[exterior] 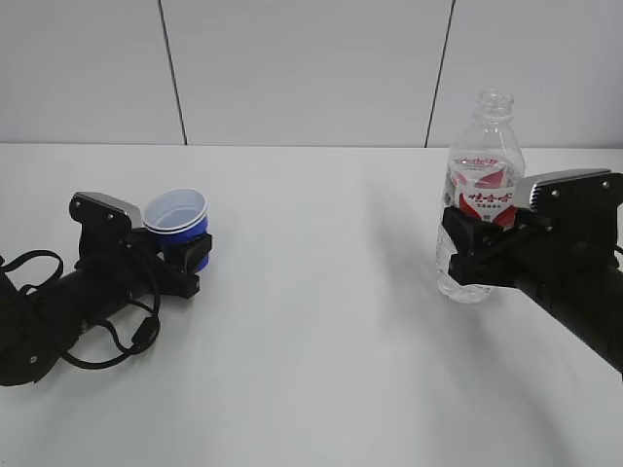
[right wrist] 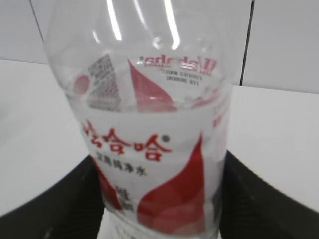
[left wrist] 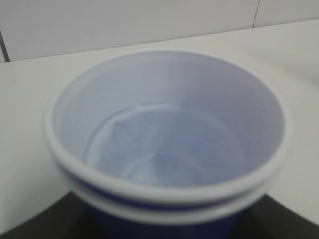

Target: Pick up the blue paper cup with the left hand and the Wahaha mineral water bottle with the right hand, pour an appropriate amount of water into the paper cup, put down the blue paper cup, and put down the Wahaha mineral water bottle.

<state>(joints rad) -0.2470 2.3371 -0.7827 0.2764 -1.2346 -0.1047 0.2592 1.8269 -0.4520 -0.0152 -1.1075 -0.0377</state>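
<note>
**A:** Exterior view first: where does everything stand?

**B:** The blue paper cup sits at the left of the white table, upright, with the left hand wrapped around its lower half. The Wahaha mineral water bottle stands upright at the right, neck uncapped, and the right hand has its jaws on either side at label height.

**A:** Are both grips made?

**B:** I'd say so. Each pair of jaws looks clenched on its object. The wrist views show dark fingers hugging both sides, but the contact points themselves are cropped out, and I can't tell whether either base is off the table.

**A:** What could go wrong?

**B:** The cup is thin paper, so a hard squeeze could crumple the wall; a loose one lets it slip as it takes weight. The bottle is soft ribbed plastic with no cap, so pressure could push water out, and a quick tilt would spill it. The cup has water inside, so pouring has already been done.

**A:** Room to move?

**B:** Plenty. Cup and bottle are well apart with bare table between them, the wall stands behind, and neither object is near an edge.
</note>
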